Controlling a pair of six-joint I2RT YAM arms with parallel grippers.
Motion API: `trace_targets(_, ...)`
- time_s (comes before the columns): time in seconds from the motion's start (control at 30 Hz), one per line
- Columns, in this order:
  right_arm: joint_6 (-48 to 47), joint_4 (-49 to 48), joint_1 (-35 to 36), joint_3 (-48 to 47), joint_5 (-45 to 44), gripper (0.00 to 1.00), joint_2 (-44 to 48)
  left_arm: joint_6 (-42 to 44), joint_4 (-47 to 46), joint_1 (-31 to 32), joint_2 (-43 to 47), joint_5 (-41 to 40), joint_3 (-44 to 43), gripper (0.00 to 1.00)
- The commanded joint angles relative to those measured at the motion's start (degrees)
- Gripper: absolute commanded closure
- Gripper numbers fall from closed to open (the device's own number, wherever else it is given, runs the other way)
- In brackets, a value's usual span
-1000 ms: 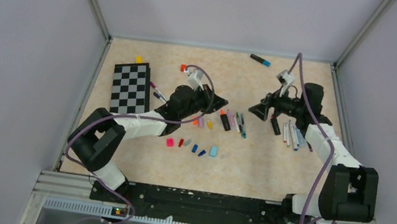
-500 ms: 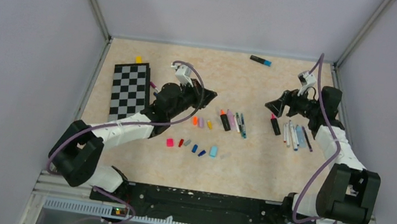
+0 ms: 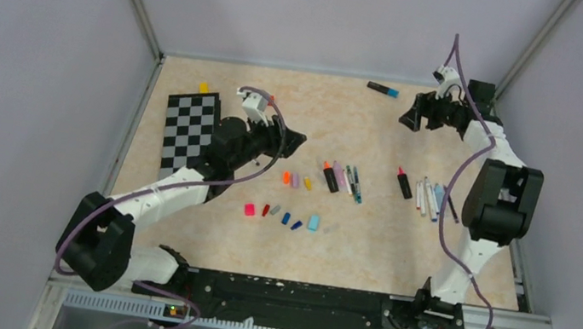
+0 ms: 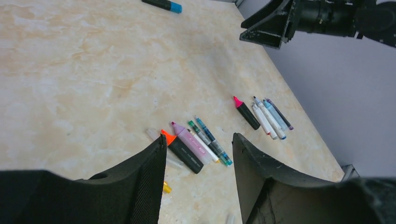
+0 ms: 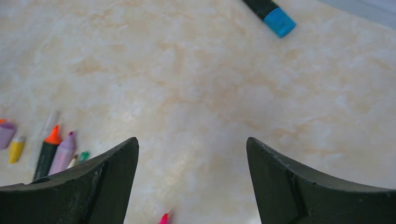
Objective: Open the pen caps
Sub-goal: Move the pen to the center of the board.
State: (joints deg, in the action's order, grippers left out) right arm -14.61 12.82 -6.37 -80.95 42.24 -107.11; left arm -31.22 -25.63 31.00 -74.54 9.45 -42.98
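- Pink, red, blue pen caps [image 3: 281, 215] loose in a row, near centre; uncapped pens [image 3: 342, 178] just beyond, more to the right.
- Left gripper [image 3: 291, 140]: shut a second ago, now apart and empty, lifted off the pens.
- Right gripper [image 3: 409, 116]: wide, empty, swung to far right.
- Blue-capped pen [image 3: 382, 89] at far edge, seemingly the last capped; likely next.
- Checkerboard [image 3: 191, 135] left, well apart from it.

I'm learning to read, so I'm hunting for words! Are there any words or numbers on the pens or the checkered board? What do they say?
No text can be read in any view.
On the pale purple highlighter: small dark marks on the barrel, too blurred to read.
On the black marker with the blue end: no print shows.
On the checkerboard: only black and grey squares, no letters or numbers.
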Motion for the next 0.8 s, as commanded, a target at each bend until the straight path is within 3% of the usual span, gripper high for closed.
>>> trace_targets(0.0, -6.4, 8.8, 1.4, -15.4, -4.4, 0.18, -10.4, 2.0, 0.3, -2.6, 3.0, 2.5, 2.6, 0.42)
trace_targets(0.1, -8.8, 13.5, 2.5, -27.1, -5.7, 0.19, -18.9, 2.2, 0.6, -4.6, 2.8, 3.6, 3.1, 0.41)
trace_targets(0.27, 4.1, 12.1, 2.6, -44.5, -2.3, 0.32, -32.8, 2.7, 1.0, -6.3, 1.1, 4.6, 2.3, 0.41)
trace_targets(0.57, 26.9, -6.9, 3.0, -47.0, -9.7, 0.41, -40.3, 2.6, 1.1, -8.2, -2.9, 7.0, 0.3, 0.40)
trace_targets(0.77, 37.9, -15.0, 3.1, -47.7, -10.3, 0.67, -42.5, 1.5, 1.1, -8.7, -6.3, 9.0, -1.6, 0.37)
